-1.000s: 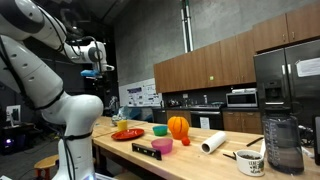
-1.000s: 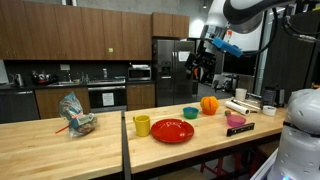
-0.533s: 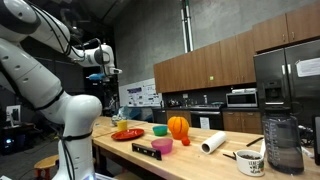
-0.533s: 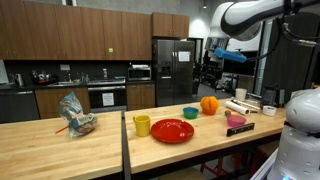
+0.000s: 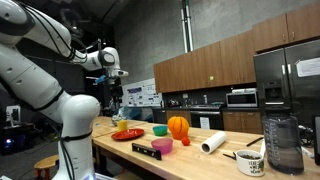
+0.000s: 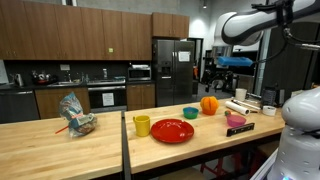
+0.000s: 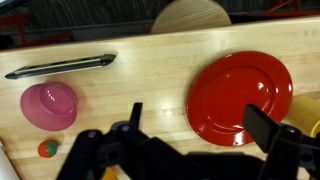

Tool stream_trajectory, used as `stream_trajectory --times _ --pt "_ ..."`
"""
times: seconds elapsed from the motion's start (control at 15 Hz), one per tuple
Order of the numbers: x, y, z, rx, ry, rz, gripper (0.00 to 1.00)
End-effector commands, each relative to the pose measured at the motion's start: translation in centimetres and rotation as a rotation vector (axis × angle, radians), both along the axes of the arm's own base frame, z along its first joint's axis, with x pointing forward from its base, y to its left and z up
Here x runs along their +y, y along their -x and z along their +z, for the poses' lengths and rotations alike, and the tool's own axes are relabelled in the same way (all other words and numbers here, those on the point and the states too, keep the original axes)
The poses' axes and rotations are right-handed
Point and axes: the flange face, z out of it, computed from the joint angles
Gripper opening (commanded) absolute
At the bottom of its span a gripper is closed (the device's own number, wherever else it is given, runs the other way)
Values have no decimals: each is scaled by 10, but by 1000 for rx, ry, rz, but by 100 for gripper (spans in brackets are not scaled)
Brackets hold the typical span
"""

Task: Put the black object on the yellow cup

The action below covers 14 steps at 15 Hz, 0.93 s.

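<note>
The pincer (image 7: 195,114) hangs released and empty, high over the wooden worktop (image 7: 150,82). Long flat black bar (image 7: 60,67) lies ungrasped near an edge; small yellow cup (image 7: 306,110) stands beyond round red plate (image 7: 240,92).

A tall stainless-steel refrigerator (image 6: 168,68) stands against the far wall in both exterior views. Beside it runs a row of dark brown wooden wall cabinets (image 6: 70,30). A silver microwave (image 6: 140,72) sits just beside the refrigerator, and a black built-in oven (image 6: 106,97) is set further along, below the counter. Well in front of the refrigerator stretches a long, pale butcher-block wooden table (image 6: 50,145). In an exterior view a bare grey concrete wall (image 5: 135,45) rises beyond the cabinets, away from the refrigerator, carrying a vertical grey pipe (image 5: 185,25) and white posters (image 5: 143,95).
</note>
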Motion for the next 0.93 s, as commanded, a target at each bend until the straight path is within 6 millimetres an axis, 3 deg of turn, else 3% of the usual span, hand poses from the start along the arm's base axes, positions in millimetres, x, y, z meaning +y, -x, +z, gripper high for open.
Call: stream_trajectory --times 0.0,0.07,0.87 --pt "-16 10 0 5 15 -82 100" --pt "-7 2 -2 8 3 -37 100" --pt "-7 1 -3 11 4 -37 100"
